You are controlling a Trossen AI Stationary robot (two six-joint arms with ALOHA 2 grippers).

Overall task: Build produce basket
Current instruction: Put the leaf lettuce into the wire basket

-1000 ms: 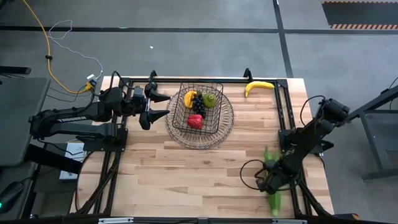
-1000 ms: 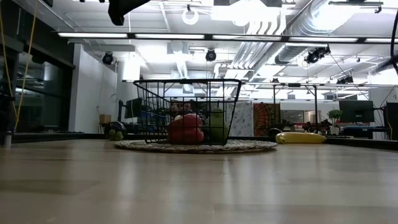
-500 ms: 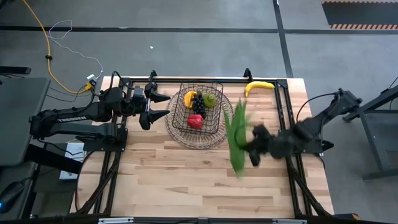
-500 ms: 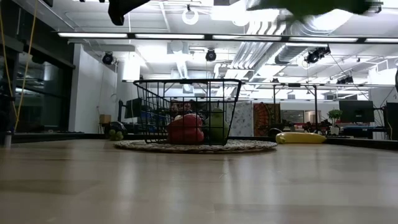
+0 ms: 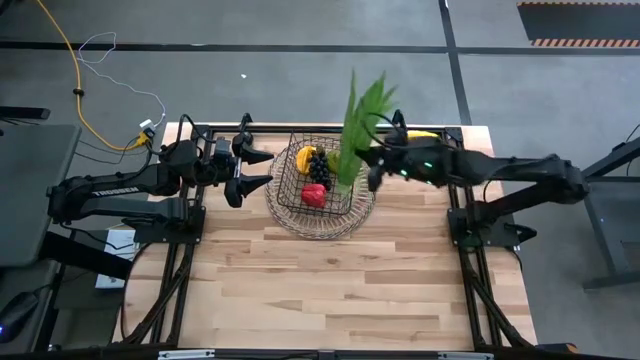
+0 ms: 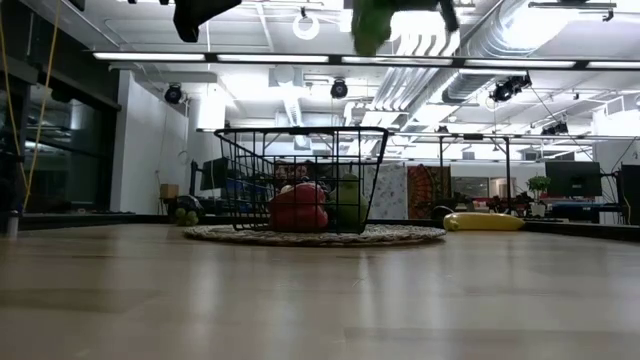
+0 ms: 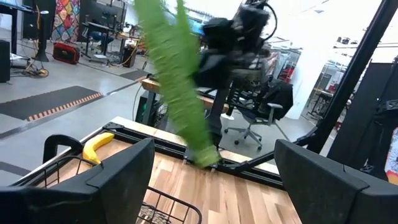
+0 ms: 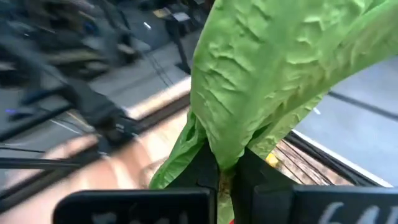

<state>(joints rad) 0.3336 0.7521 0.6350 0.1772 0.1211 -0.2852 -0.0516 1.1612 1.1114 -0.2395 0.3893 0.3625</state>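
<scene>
A second ago my right pincer (image 5: 372, 168) was low at the near right edge of the tabletop (image 5: 300, 280) with the lettuce; half a second ago it was mid-swing beside the basket (image 5: 322, 185); now it hangs over the basket's right rim, clamped shut on the lettuce's base, leaves fanning toward the far edge. That puts the lettuce about where I judge a release would land it among the red pepper (image 5: 314, 195), grape bunch (image 5: 319, 165), yellow-orange fruit (image 5: 304, 158) and green fruit (image 5: 333, 160) (the banana (image 5: 415, 138) lies outside on the tabletop, beyond my arm). My left pincer (image 5: 250, 168) waits, spread open with nothing in it, just beside the basket's left side, unmoved. The leaves fill my right wrist view, so I cannot see the basket floor beneath, nor how high I am above the rim; the low view cuts off the lettuce at its top edge.
</scene>
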